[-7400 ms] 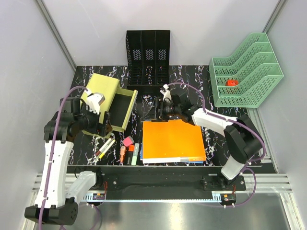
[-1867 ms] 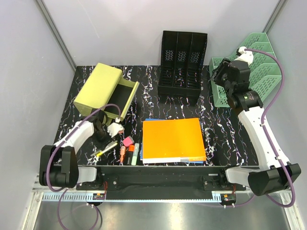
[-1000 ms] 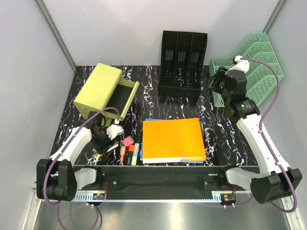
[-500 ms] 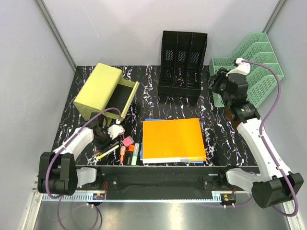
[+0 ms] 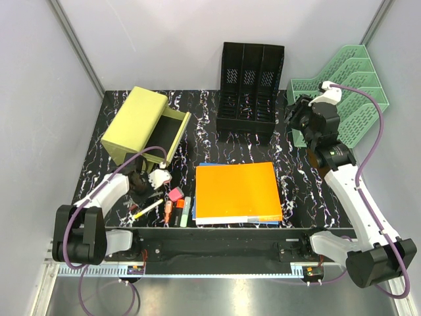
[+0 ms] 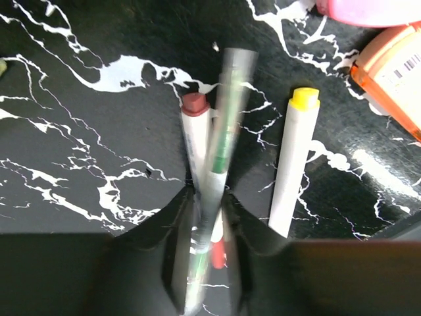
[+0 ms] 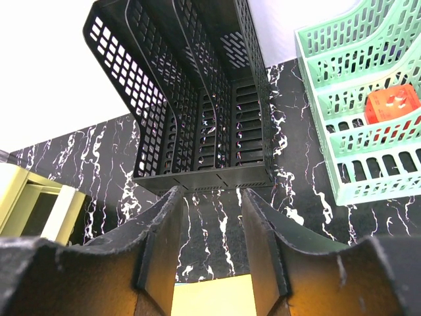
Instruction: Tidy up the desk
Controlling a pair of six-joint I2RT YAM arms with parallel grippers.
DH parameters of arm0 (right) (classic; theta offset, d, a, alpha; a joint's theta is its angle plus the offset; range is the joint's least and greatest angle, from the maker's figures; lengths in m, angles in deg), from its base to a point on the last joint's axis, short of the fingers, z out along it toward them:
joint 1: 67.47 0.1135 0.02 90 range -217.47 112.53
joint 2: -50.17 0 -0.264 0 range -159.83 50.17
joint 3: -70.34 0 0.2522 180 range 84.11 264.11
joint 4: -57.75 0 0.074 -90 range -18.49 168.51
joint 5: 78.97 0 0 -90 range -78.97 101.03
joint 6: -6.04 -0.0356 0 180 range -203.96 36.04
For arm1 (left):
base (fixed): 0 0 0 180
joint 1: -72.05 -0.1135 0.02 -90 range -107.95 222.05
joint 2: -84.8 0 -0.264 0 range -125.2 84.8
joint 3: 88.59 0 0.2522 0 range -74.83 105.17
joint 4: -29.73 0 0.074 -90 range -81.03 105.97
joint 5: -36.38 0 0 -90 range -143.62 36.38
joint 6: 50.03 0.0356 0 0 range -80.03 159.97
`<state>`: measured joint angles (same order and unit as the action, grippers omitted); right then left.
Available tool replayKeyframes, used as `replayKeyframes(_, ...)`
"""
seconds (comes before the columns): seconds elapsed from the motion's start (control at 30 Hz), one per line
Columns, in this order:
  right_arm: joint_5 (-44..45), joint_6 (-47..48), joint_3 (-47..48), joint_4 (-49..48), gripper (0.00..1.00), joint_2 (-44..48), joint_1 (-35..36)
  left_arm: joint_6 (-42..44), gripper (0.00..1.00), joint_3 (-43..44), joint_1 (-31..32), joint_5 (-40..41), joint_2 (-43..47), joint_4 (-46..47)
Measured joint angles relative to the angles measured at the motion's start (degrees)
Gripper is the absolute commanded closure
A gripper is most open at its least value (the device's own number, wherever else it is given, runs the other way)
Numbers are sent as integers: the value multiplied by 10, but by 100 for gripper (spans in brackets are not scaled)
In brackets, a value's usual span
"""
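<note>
Pinching a blurred green pen (image 6: 227,125), the left hand (image 6: 209,196) sits narrow at the glossy, white-veined black bench's (image 5: 263,148) 8 o'clock. Its wrist view resolves the maroon-capped marker (image 6: 195,125) and yellow-capped marker (image 6: 296,158) alongside. At 2 o'clock the right hand (image 7: 210,193) is half open, empty, facing the black mesh file holder (image 7: 197,112) beside a slotted mint tray (image 7: 355,131).
</note>
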<state>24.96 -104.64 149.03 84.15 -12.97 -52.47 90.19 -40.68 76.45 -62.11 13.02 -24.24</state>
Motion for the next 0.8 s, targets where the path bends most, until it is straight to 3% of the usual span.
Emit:
replayKeyframes(0.07,0,0,0,0,52,1,0,3,80,0,0,2,-2,6)
replayKeyframes(0.17,0,0,0,-4,53,1,0,8,66,0,0,6,-5,18)
replayKeyframes(0.23,0,1,0,-7,53,1,0,11,73,0,0,12,-7,27)
replayKeyframes(0.3,0,0,0,-8,53,1,0,11,92,0,0,13,-7,35)
replayKeyframes(0.37,0,0,0,-8,53,1,0,12,100,-1,0,16,-10,43)
replayKeyframes(0.8,0,1,0,-8,54,9,0,14,100,4,0,18,-10,44)
